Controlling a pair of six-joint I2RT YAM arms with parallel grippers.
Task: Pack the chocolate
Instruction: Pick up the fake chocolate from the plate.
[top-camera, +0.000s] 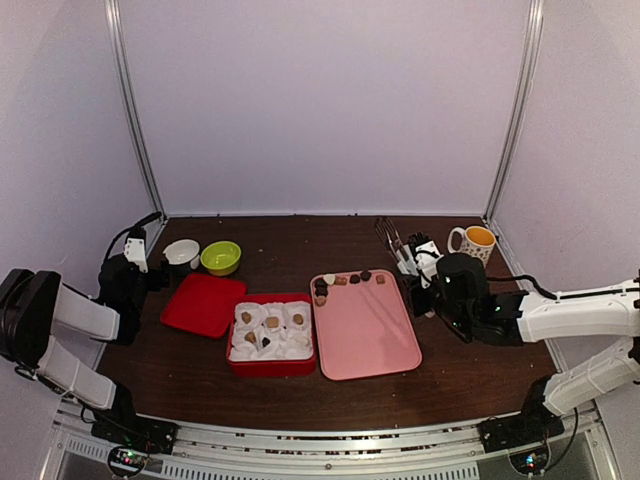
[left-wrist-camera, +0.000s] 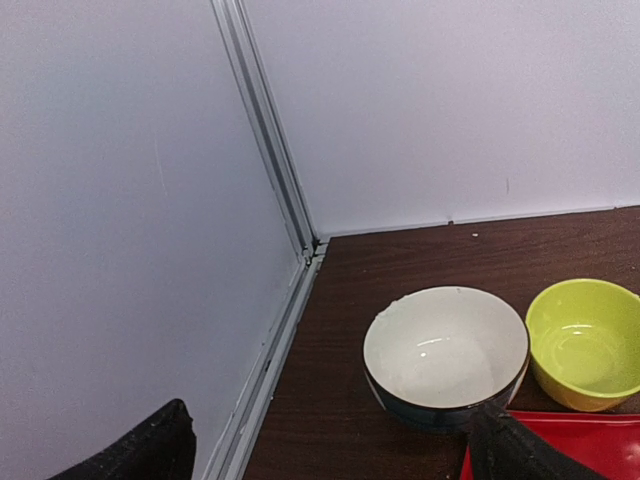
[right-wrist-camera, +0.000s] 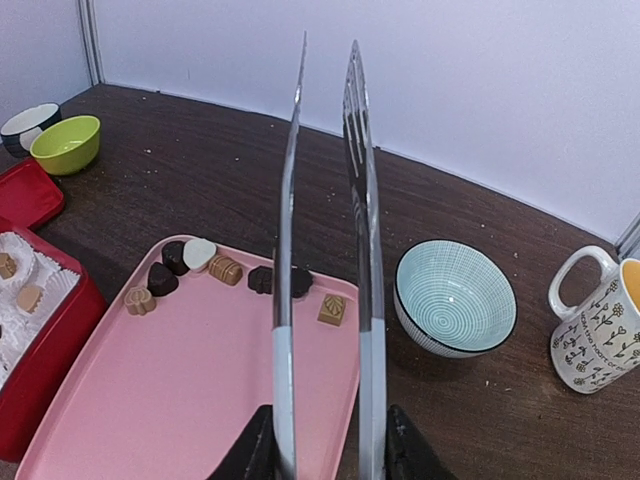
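Several pieces of the chocolate (top-camera: 345, 280) lie in a row along the far edge of the pink tray (top-camera: 370, 340); in the right wrist view these chocolate pieces (right-wrist-camera: 225, 270) are brown, dark and one cream heart. More pieces (top-camera: 272, 322) sit in white paper cups in the red box (top-camera: 270, 365). My right gripper (right-wrist-camera: 325, 452) is shut on the handles of long metal tongs (right-wrist-camera: 287, 250), whose two blades stand slightly apart and empty above the tray's far right corner. My left gripper (left-wrist-camera: 330, 450) is open and empty, just short of the white bowl (left-wrist-camera: 445, 350).
A green bowl (left-wrist-camera: 585, 340) stands beside the white bowl, with the red lid (top-camera: 203, 303) in front of them. Right of the pink tray (right-wrist-camera: 180, 380) are a blue-lined bowl (right-wrist-camera: 455, 297) and a flowered mug (right-wrist-camera: 600, 320). White walls enclose the table on three sides.
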